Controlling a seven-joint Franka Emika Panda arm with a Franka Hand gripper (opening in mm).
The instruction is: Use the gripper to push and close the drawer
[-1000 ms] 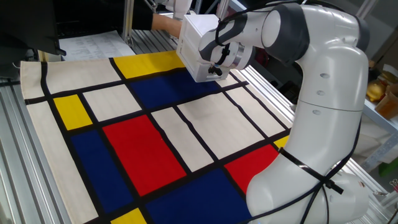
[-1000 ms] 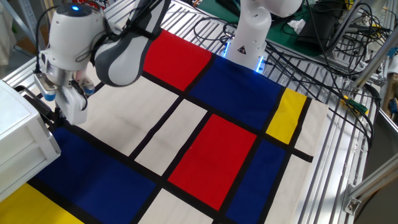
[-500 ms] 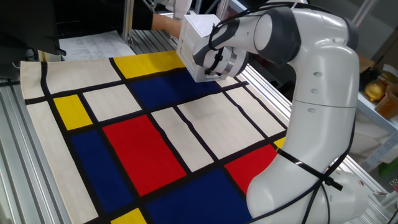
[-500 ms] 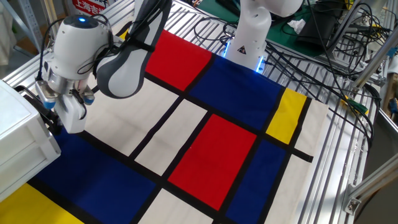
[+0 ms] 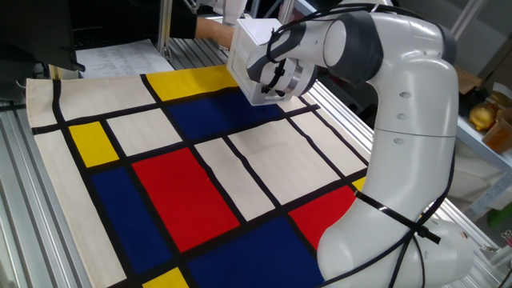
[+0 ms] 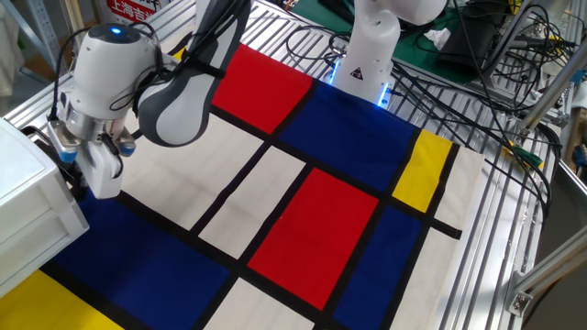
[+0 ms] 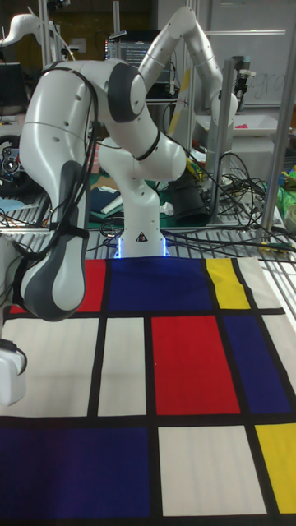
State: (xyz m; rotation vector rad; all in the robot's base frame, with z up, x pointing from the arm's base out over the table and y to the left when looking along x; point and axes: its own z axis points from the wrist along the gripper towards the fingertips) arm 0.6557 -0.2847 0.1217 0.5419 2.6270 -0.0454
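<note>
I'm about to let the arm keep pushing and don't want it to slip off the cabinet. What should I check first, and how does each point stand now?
1. Gripper against the cabinet front: ok, it sits right at the front face in both fixed views.
2. Drawer closed or still out: cannot tell, the gripper and arm cover the front, and no knob or tan inside shows.
3. Fingers open or shut: cannot tell, they are too dark and hidden.
4. Cabinet seated flat on the mat: ok, it stands upright at the blue and yellow panels.
5. Mat beside the arm free of loose things: ok in all three views.
6. Person's hand behind the cabinet: not ok, it is close.
</note>
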